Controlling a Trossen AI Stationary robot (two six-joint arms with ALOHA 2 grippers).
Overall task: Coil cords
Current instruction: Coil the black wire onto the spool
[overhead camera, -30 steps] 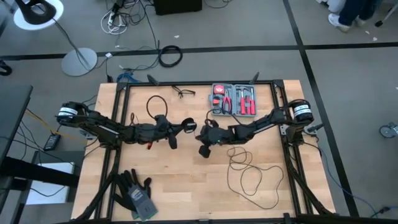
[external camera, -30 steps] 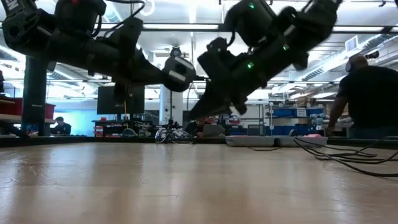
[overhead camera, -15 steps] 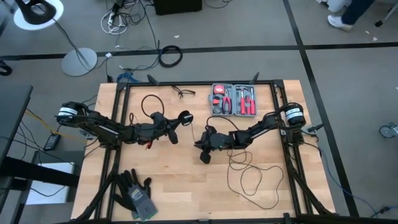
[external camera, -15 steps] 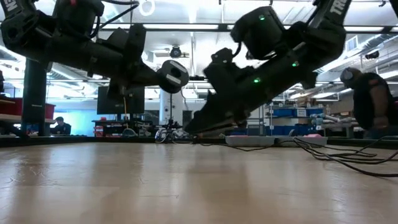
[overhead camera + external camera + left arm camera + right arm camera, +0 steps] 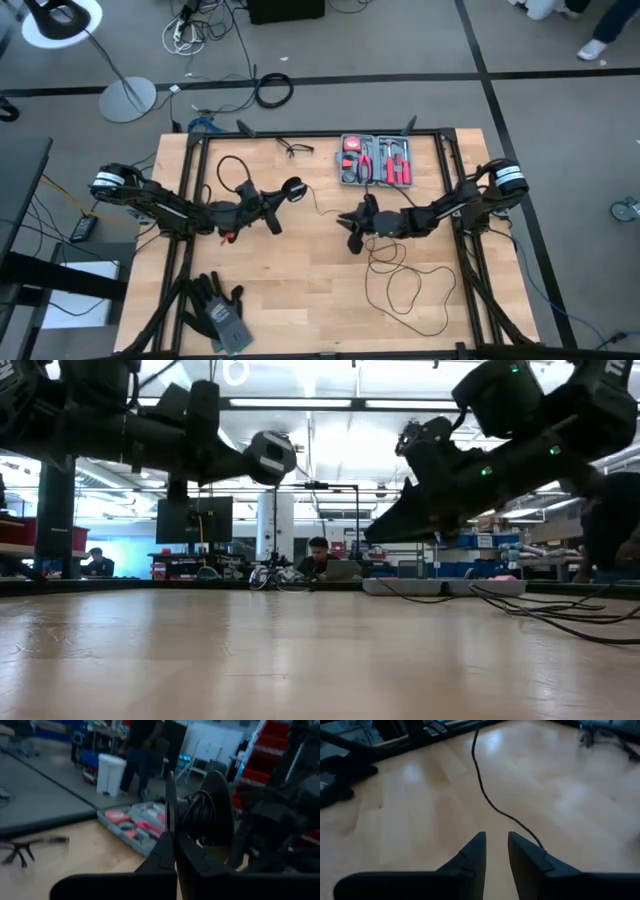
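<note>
Over a wooden table (image 5: 300, 290), the left gripper (image 5: 272, 212) is pinched shut on the rim of the thin black cord's round spool (image 5: 296, 189), held up off the table. The cord runs past the right gripper (image 5: 495, 851), whose fingers stand slightly apart with nothing between them, then lies in loose loops on the table's right side.

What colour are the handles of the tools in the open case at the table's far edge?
Red, on the tool case; the high view shows it best.
</note>
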